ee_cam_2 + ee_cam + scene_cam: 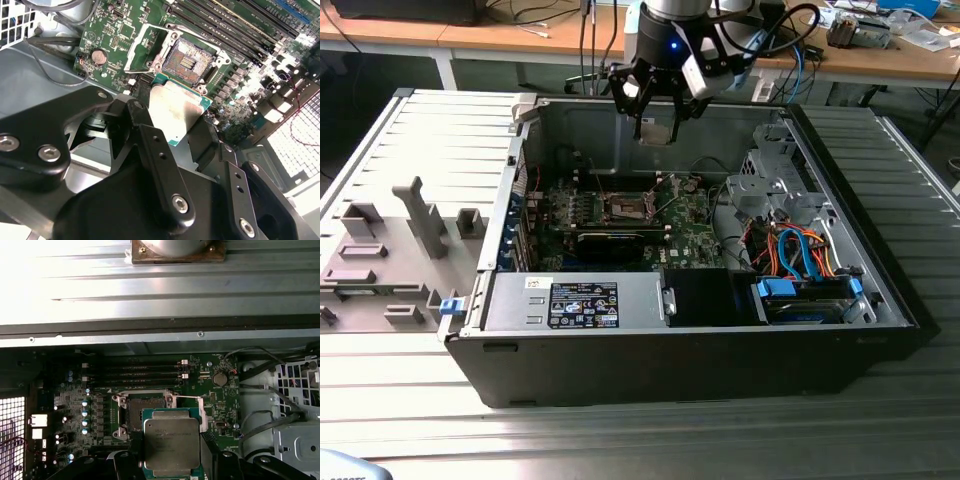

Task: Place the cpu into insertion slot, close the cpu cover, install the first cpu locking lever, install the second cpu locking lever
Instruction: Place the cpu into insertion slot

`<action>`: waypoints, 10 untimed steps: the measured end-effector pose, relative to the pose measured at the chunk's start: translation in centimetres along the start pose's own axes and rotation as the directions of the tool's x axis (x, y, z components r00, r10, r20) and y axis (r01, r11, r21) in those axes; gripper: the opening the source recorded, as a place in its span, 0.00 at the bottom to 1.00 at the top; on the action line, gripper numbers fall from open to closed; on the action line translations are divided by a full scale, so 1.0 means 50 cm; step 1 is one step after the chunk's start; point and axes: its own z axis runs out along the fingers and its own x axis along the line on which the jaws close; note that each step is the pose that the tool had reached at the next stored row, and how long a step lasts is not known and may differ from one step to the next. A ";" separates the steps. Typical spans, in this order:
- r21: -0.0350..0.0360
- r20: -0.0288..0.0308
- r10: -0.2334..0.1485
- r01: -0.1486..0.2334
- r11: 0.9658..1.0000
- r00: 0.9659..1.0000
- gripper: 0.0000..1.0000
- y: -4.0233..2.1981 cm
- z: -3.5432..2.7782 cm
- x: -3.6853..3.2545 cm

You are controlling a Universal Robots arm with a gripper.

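My gripper (pixel 655 122) hangs above the open computer case (pixel 880 300), near its back wall, shut on the cpu (pixel 656 133). In both wrist views the black fingers (pixel 142 125) clamp two opposite edges of the cpu (pixel 175 112), a flat square chip with a grey metallic face (pixel 171 442) and a green rim. The insertion slot (pixel 144 409) lies below on the green board, dark-centred and bare (pixel 187 61); in the exterior view it sits mid-board (pixel 627 207). The cpu cover (pixel 142 47), a silvery frame with a window, stands swung open beside the slot.
Long black memory slots (pixel 132 371) run beside the socket. A drive cage (pixel 770 175) and blue and orange cables (pixel 800 255) fill the case at the exterior view's right. A labelled power supply (pixel 575 300) lies at the front. Grey moulded fixtures (pixel 420 215) stand outside at the left.
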 end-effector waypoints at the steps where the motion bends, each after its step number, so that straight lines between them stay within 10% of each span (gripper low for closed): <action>1: 0.000 0.000 0.000 0.000 1.000 1.000 0.54 0.000 0.000 0.000; 10: 0.000 0.000 0.000 0.000 1.000 1.000 0.54 0.000 0.004 0.000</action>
